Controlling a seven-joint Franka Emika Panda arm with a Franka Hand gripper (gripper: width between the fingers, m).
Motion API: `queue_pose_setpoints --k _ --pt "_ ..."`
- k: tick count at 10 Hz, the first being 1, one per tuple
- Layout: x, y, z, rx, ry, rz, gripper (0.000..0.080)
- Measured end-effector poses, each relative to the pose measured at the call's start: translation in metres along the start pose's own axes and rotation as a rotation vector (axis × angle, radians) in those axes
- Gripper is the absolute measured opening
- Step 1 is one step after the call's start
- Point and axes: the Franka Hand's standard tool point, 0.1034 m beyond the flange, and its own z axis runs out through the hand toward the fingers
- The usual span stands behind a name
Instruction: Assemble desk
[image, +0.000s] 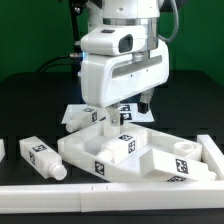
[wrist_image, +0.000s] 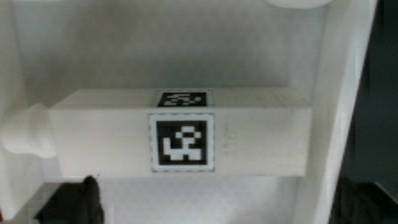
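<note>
Now, gripper (image: 125, 112): jaws stand wide apart, and I see nothing clamped between them.
Fingers (wrist_image: 71, 205): dark tips show at the edge of the wrist view. They sit short of the leg and, as far as I can tell, do not touch it.
Gripper position: low over the tabletop (image: 85, 158), about above its middle, with the arm's bulky white body straight over it.
Tabletop: lies flat on the table, rim upward, with square tags on the side wall that faces the exterior camera.
Leg (wrist_image: 178, 135): lies on its side inside the tabletop, between two of its white walls and directly beneath the gripper. One tag faces the wrist camera, a second sits on the neighbouring face, and a round peg sticks out at one end.
Tagged white piece (image: 183, 158): lies across the tabletop's front rim toward the exterior view's right. I cannot tell what part it is.
Second leg (image: 40, 157): off the tabletop, just beside its end on the exterior view's left. It lies on its side on the table, tag up, apart from the rim.
Marker board (image: 78, 115): flat behind the tabletop, partly hidden by the gripper.
White rail (image: 100, 192): runs along the table in front of the tabletop, and a further stretch shows past the tabletop's end on the exterior view's right.
Table (image: 30, 110): a dark surface around the tabletop.
</note>
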Motion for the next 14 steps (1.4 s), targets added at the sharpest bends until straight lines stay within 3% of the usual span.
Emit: queue_pose_setpoints --k 4,5,6,7,8,9,13,14 --pt "0.000 0.000 0.000 0.001 -0.001 0.001 0.0649" --pt "-0.001 0.008 -0.007 0.031 -0.038 0.004 0.0649" --pt "0.011 0.025 -0.019 0.040 -0.056 0.015 0.0649" --pt "0.028 0.035 -0.027 0.034 -0.053 0.030 0.0649" --pt "0.045 0.037 -0.034 0.035 -0.075 0.062 0.0649" --pt "0.060 0.032 -0.037 0.017 -0.074 0.031 0.0649" --pt "0.056 0.034 -0.035 0.020 -0.075 0.024 0.0649" --pt "0.067 0.047 -0.040 0.014 -0.071 -0.006 0.0649"
